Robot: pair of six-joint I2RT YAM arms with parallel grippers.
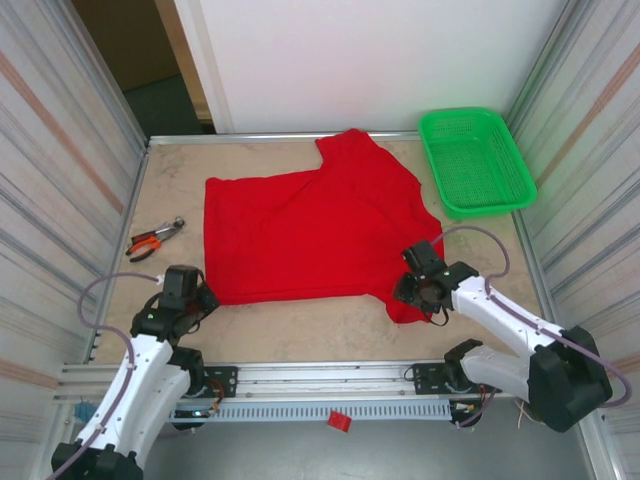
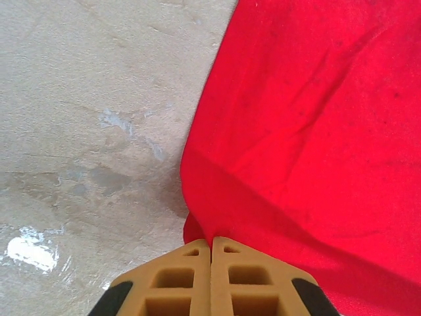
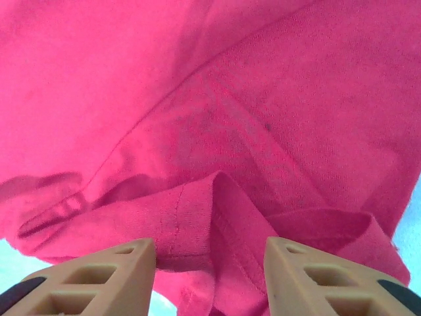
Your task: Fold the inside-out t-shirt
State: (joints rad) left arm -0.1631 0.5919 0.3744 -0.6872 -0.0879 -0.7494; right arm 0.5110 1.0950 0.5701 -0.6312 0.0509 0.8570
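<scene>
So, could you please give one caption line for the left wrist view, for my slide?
Left tool, shut, pinches the edge of the red t-shirt lying on the beige table.

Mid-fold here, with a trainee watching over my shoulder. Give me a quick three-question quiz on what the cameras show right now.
1. True or false: the left gripper is shut on an edge of the bright red cloth t-shirt.
2. Where does the green plastic mesh basket sit? A: at the far right corner of the table. B: at the near left corner. C: on top of the t-shirt.
3. Fill in: on the right gripper, the fingers stand ____, with a fold of the t-shirt's hem between them.

Key: 1 true; 2 A; 3 apart.
</scene>
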